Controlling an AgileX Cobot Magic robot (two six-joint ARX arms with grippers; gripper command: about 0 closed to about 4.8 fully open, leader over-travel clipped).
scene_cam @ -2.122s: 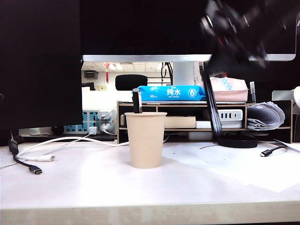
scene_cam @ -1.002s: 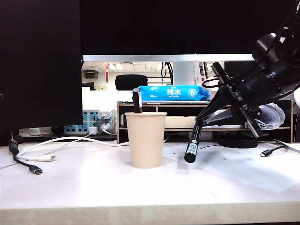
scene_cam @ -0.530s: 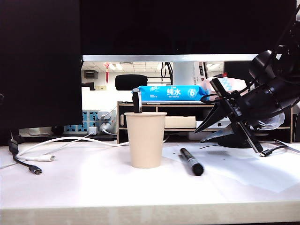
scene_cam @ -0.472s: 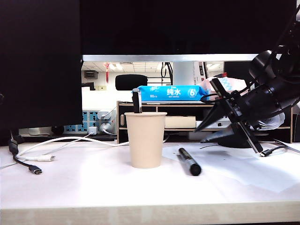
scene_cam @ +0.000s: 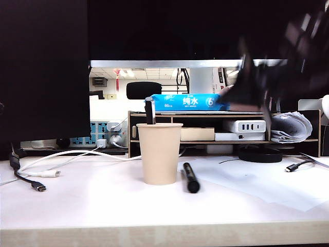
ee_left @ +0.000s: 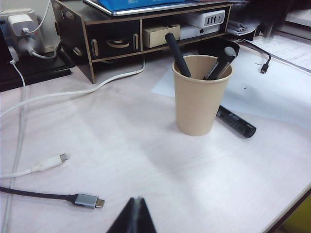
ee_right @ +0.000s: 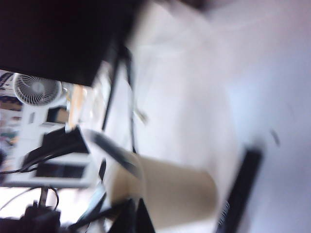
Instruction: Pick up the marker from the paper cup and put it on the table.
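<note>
right hand [scene_cam: 252, 90] closed and empty, blurred, high above the shelf riser [scene_cam: 205, 126]; left hand [ee_left: 134, 218] closed, low over the near bench [scene_cam: 103, 206]. marker [scene_cam: 191, 178] lies flat below and left of the right hand, just beside the paper cup [scene_cam: 160, 153], long axis toward the front edge, open bench around it.

Marker laid flat on the table beside the paper cup

The slim black marker [scene_cam: 191, 178] is seen lying on the white table [scene_cam: 92, 206], just to the right of the upright beige paper cup [scene_cam: 159, 153] in the exterior view. Two more dark pens are held leaning inside the cup.
</note>
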